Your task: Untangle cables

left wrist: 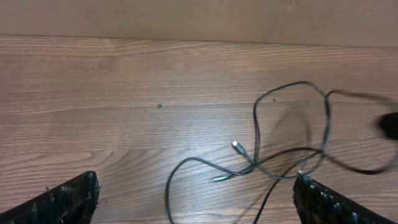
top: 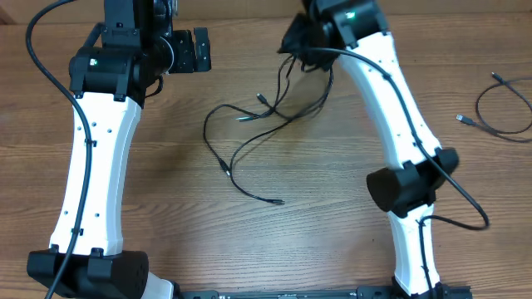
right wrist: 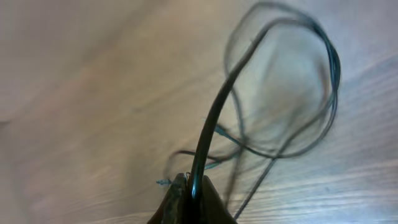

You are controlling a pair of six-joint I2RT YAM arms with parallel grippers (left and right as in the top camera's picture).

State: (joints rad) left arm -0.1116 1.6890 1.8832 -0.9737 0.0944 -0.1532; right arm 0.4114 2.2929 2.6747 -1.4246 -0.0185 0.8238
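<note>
A tangle of thin black cables (top: 249, 133) lies on the wooden table in the middle, with small plugs at loose ends (top: 261, 98). In the left wrist view the same tangle (left wrist: 280, 155) lies ahead and to the right. My right gripper (top: 303, 51) is at the back centre and is shut on one black cable (right wrist: 208, 124), which hangs down from between its fingers (right wrist: 191, 186) to the tangle. My left gripper (top: 195, 50) is open and empty at the back left, its fingers (left wrist: 196, 199) wide apart above the table.
A separate black cable (top: 499, 112) with small plugs lies at the far right of the table. The white arms stand at left (top: 91, 158) and right (top: 399, 124). A cardboard-coloured wall (left wrist: 199, 18) runs along the table's far edge.
</note>
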